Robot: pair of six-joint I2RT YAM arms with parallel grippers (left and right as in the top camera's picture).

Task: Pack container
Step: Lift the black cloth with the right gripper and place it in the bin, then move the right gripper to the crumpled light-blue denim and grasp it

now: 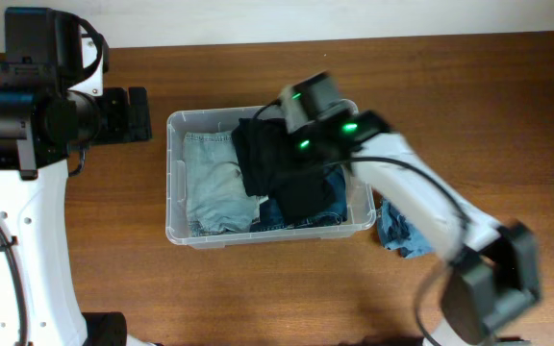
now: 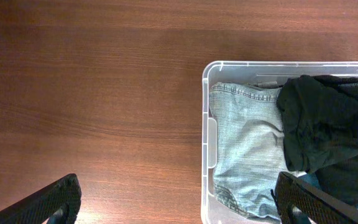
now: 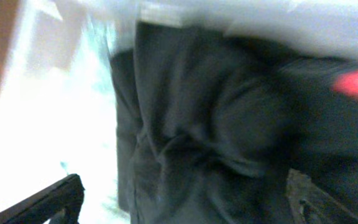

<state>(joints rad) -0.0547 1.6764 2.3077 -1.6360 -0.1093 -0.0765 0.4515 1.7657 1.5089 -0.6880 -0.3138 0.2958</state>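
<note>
The clear plastic container (image 1: 175, 173) stands mid-table. It holds light blue denim (image 1: 212, 183), a black garment (image 1: 275, 165) and dark jeans (image 1: 308, 217). My right gripper (image 1: 296, 120) hovers over the container's far side. In the blurred right wrist view its fingers (image 3: 188, 202) are spread open with the black garment (image 3: 229, 124) between and below them, holding nothing. My left gripper (image 1: 140, 113) is open and empty over bare table left of the container. In the left wrist view, the left gripper (image 2: 182, 208) is high above the table.
A crumpled blue cloth (image 1: 398, 231) lies on the table just right of the container, under my right arm. The wooden table (image 1: 258, 288) surrounds the container. The left arm's body (image 1: 27, 106) fills the far left.
</note>
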